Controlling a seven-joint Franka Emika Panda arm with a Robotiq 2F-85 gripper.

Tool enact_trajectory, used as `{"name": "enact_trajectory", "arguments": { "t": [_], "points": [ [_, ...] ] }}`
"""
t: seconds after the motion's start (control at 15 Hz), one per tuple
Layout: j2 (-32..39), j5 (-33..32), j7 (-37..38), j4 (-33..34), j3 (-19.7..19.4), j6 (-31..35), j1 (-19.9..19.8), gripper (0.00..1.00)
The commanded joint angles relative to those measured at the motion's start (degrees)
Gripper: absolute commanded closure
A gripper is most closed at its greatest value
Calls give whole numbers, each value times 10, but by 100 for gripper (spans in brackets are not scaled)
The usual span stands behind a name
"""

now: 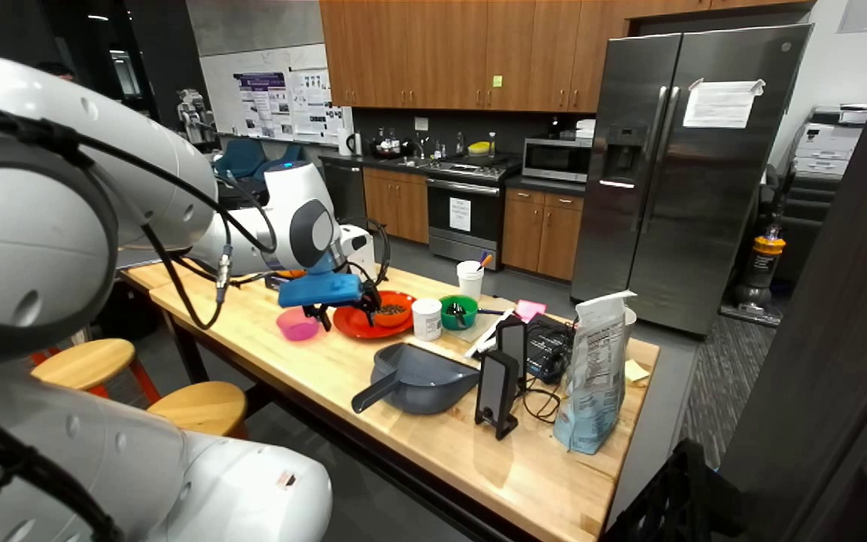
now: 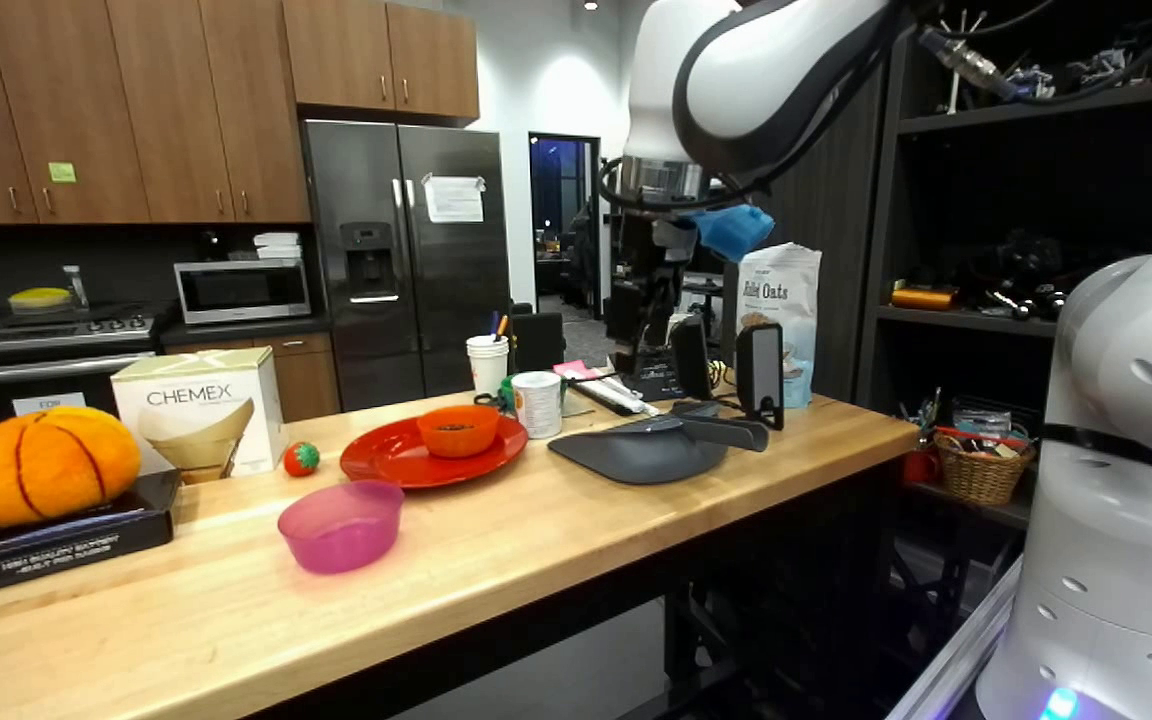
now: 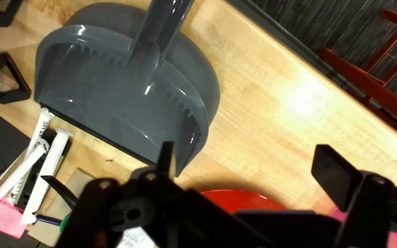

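The glossy white arm point(image 1: 140, 139) has rounded segments point(image 2: 776, 85), dark grey joint covers point(image 1: 310, 229), black cables point(image 1: 42, 129) and a silver connector point(image 1: 223, 277). Blue wrapping point(image 1: 320, 289) sits above black jaws with round screws point(image 3: 104, 184), and a blue light point(image 2: 1060, 703) glows on the base point(image 2: 1086, 590).

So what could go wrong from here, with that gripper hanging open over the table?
The open gripper, if lowered carelessly, might tip the orange bowl on the red plate and spill the dark bits inside. A bump to the gray dustpan could shove it into the upright black speakers beside it and perhaps topple one. The dustpan's jutting handle might also snag on the gripper.
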Motion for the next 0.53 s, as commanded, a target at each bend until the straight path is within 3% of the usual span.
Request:
{"name": "enact_trajectory", "arguments": {
  "t": [0.0, 0.47],
  "points": [
    [0, 5, -5, 1, 6, -1, -7, 0],
    [0, 5, -5, 1, 9, -2, -6, 0]
  ]
}}
